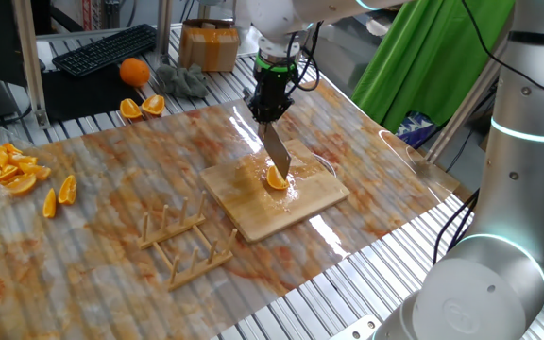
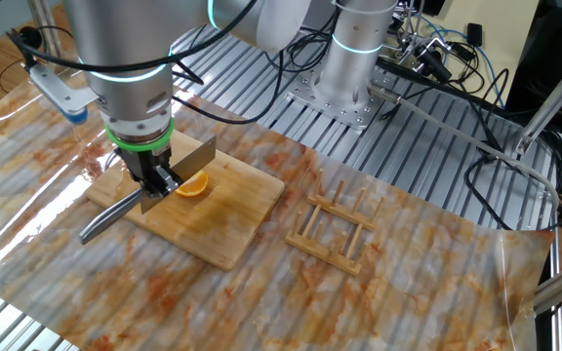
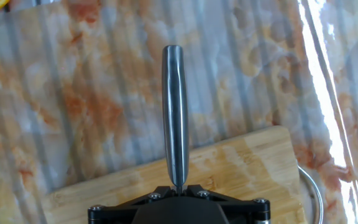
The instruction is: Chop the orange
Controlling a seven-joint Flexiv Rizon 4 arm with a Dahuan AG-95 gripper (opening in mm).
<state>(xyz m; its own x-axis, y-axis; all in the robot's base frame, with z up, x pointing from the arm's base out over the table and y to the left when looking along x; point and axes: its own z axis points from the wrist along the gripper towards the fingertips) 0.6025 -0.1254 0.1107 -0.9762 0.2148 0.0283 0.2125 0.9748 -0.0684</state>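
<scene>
The orange (image 1: pixel 277 178) is a small cut crescent lying on the wooden board (image 1: pixel 253 212) in the middle of the table. My gripper (image 1: pixel 267 111) stands right above it, shut on a steel knife (image 1: pixel 276 149). The blade slants down and its lower edge hangs just above the orange. In the other fixed view the orange (image 2: pixel 193 186) lies just right of the gripper (image 2: pixel 157 179), the blade (image 2: pixel 191 159) stands over it, and the knife's handle (image 2: pixel 110 214) sticks out past the board (image 2: pixel 222 224). The hand view shows the gripper (image 3: pixel 178 186) clamped on the round steel handle (image 3: pixel 174 112), with the board (image 3: pixel 241 162) below.
A wooden rack (image 1: pixel 182 241) lies in front of the board. At the left are a heap of orange wedges (image 1: pixel 8 168), two loose wedges (image 1: pixel 59 196), cut pieces (image 1: pixel 142 107) and a whole orange (image 1: pixel 134 71). A keyboard (image 1: pixel 107 47), a rag (image 1: pixel 182 80) and a box (image 1: pixel 208 45) sit at the back.
</scene>
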